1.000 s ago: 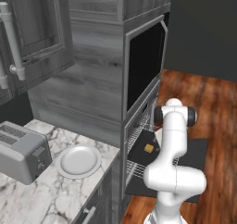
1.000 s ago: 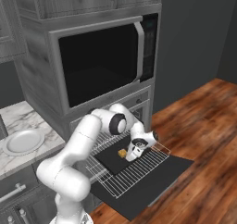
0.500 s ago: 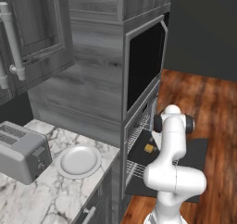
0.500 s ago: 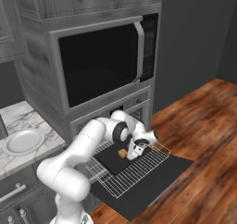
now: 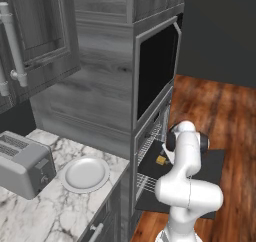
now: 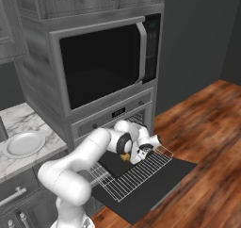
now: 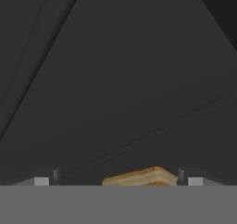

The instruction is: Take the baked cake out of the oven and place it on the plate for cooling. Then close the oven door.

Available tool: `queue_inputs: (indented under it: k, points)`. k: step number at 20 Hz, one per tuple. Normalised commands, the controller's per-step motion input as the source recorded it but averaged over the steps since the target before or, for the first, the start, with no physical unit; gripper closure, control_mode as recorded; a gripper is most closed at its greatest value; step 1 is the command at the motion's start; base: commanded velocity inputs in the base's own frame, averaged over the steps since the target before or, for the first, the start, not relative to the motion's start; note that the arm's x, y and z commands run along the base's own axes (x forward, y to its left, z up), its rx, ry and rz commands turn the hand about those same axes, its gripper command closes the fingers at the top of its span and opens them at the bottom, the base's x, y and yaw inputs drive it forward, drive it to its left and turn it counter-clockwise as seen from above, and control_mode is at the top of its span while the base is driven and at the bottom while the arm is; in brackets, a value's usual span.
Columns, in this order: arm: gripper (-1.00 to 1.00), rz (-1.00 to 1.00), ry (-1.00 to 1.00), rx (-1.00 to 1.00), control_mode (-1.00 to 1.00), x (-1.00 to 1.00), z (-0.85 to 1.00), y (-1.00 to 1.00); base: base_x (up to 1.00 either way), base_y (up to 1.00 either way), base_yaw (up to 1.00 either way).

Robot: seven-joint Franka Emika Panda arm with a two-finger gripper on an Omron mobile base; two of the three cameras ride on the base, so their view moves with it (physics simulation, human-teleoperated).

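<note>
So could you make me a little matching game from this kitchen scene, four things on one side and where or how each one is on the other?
Things:
1. baked cake
2. plate
3. oven door
4. claw

Places or states:
A. folded down flat, open
B. on the marble counter beside the toaster
C. open, one tip on each side of the cake
D. on the dark tray in the oven

Pairs: 1-D, 2-B, 3-A, 4-C

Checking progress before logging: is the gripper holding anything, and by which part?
Nothing is held: the gripper is open, its fingertips either side of the small golden-brown cake.
</note>
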Motion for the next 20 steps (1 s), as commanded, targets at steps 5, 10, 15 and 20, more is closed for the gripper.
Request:
queue_inputs:
  k: [5,10,15,20]
  points:
    - [-1.0,0.01,0.0,0.01,-1.0,0.01,-0.14,0.08,0.0,0.0,0.0]
    - [-1.0,0.0,0.0,0.0,-1.0,0.0,-0.13,0.08,0.0,0.0,0.0]
    - [-1.0,0.0,0.0,0.0,-1.0,-0.19,0.0,0.0,0.0,0.0,0.0]
    - [-1.0,0.0,0.0,0.0,-1.0,-0.25,0.0,0.05,0.0,0.0,0.0]
